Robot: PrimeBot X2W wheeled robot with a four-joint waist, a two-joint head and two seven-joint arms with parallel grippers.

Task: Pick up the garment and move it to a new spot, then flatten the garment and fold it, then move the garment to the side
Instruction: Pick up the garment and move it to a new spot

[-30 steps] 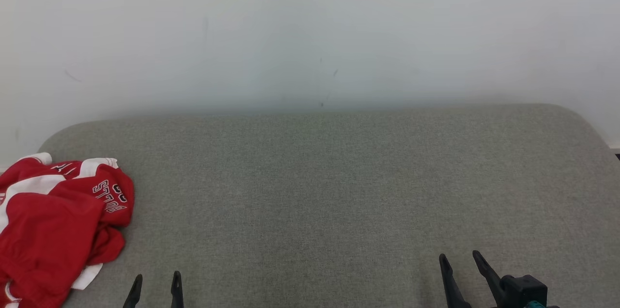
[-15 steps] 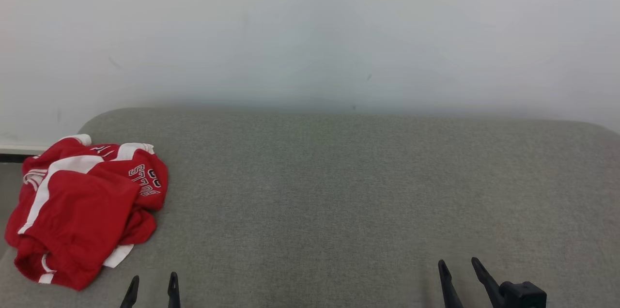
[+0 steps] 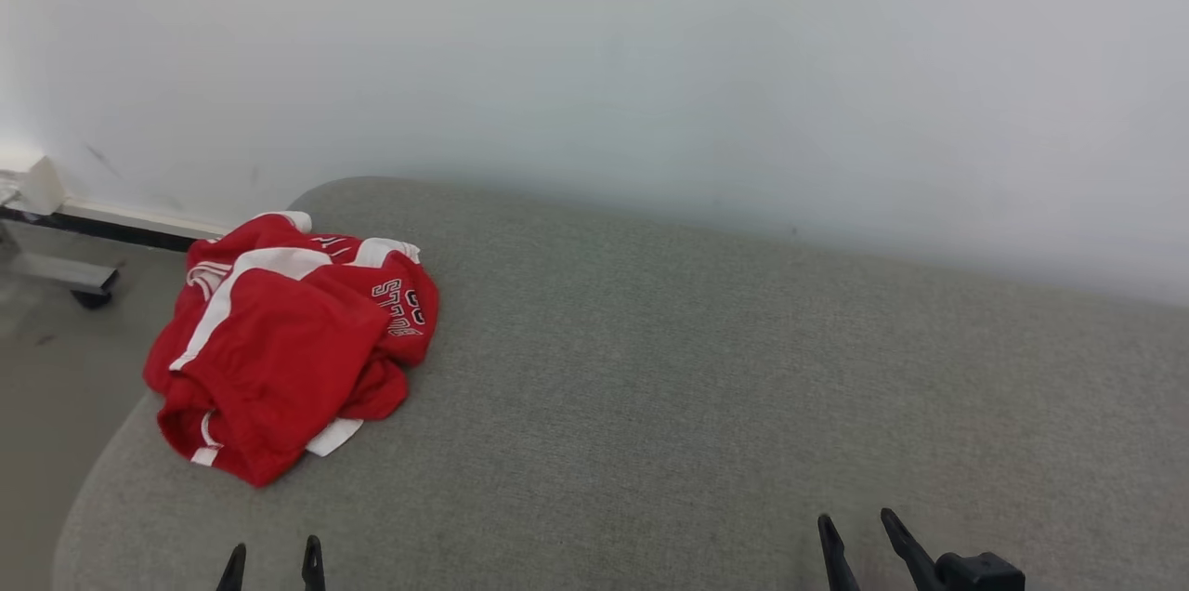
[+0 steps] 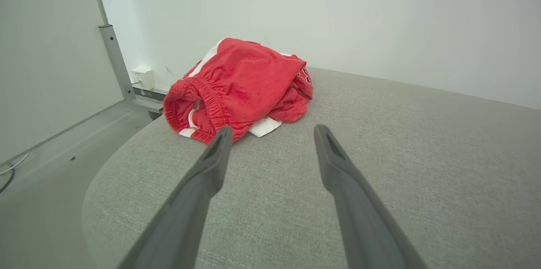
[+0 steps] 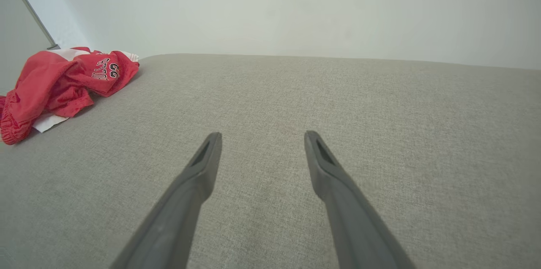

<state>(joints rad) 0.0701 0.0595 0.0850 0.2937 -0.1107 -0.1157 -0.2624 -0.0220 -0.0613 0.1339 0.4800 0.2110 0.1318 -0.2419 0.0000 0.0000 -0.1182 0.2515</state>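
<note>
Red garment [image 3: 288, 345] w/ white stripes & trim lies crumpled on the grey fabric pad [image 3: 697, 368], toward its far-left corner & close to the rounded left edge. Lettering shows on one fold, and in the left wrist view we see an elastic waistband on the side nearest that camera. Our left claw [image 3: 272, 554] sits at the bottom of the head view, fingers apart w/ nothing btwn them, over bare pad. It's near the garment but not touching it. Our right claw [image 3: 856, 521] is at lower right, fingers likewise spread wide & empty, well apart from the garment, w/ plain grey fabric ahead of it. Behind the pad we see a bare white wall [image 3: 650, 61]. Left of the pad we make out grey floor [image 3: 46, 387] & a metal frame foot on a dark caster [image 3: 90, 298].
</note>
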